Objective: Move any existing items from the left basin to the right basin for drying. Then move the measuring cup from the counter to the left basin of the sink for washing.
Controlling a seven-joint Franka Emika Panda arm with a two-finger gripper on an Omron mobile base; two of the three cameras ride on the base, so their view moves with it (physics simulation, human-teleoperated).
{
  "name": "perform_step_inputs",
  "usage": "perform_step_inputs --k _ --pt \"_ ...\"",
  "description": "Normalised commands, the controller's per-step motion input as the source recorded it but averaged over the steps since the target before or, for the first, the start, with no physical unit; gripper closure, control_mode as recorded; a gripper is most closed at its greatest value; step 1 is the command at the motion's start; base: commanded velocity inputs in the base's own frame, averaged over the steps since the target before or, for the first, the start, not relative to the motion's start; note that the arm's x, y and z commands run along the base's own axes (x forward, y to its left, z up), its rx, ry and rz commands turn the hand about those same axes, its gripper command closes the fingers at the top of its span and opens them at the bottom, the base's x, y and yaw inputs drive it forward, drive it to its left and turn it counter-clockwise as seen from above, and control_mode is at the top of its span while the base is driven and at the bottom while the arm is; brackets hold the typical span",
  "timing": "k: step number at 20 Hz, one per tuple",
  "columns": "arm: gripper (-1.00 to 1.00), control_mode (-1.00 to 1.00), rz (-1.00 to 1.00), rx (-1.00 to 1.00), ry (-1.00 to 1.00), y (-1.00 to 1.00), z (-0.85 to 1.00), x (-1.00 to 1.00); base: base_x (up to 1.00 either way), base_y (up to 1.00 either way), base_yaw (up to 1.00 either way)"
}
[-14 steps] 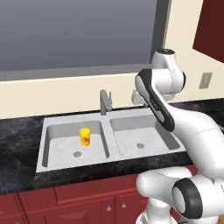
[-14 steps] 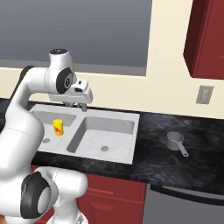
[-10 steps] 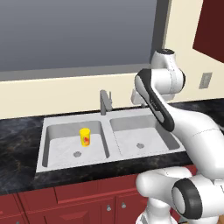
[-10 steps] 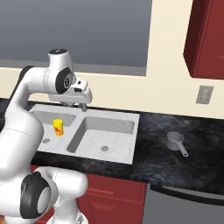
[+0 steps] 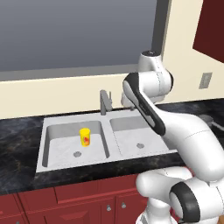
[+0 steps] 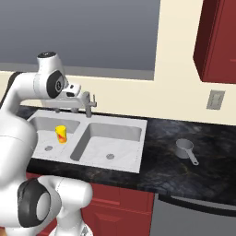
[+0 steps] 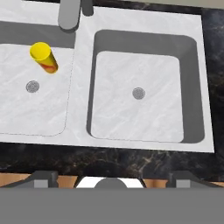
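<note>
The dark marbled tabletop (image 6: pixel 184 175) runs from edge to edge above red cabinets (image 5: pixel 87 201), with the light grey sink (image 7: pixel 81 74) set into it close to its front edge. A central divider splits the sink into two bowls, and a grey faucet (image 5: pixel 104 101) stands at its back rim, over the divider. The left basin (image 5: pixel 61 151) lies toward the tabletop's left end and has a round drain near its middle; the right basin (image 5: pixel 148 135) beside it has its own drain and holds nothing.

The hand (image 6: pixel 79 97) hangs high above the sink, well in front of the faucet at the back rim, its jaws spread wide and holding nothing; in the hand view its two dark tips sit far apart at the bottom.

The measuring cup (image 6: pixel 186 150), grey metal with a long flat handle pointing toward the tabletop's front edge, rests on the tabletop well to the right of the sink. The yellow cup (image 7: pixel 43 57) with a red-orange mark stands upright in the left basin, toward its back wall, just behind the drain.
</note>
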Motion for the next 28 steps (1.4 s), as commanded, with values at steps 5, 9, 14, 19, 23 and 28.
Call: perform_step_inputs --k 5,9,14,19,23,28 --pt "-1.0 -1.0 0.0 -0.06 0.0 0.53 0.0 -0.07 0.0 0.0 0.0" --pt "-1.0 -1.0 0.0 -0.01 0.0 0.5 0.0 -0.07 0.0 0.0 0.0" --pt "-1.0 -1.0 0.0 -0.01 0.0 0.49 -0.03 -0.03 0.0 0.0 0.0" --pt "-1.0 -1.0 0.0 0.0 0.04 0.38 -0.2 0.0 0.0 0.0 0.0" --pt "-1.0 -1.0 0.0 0.0 0.03 0.34 -0.32 0.0 0.0 0.0 0.0" --pt "-1.0 -1.0 0.0 0.0 0.0 0.21 -0.37 0.0 0.0 0.0 0.0"
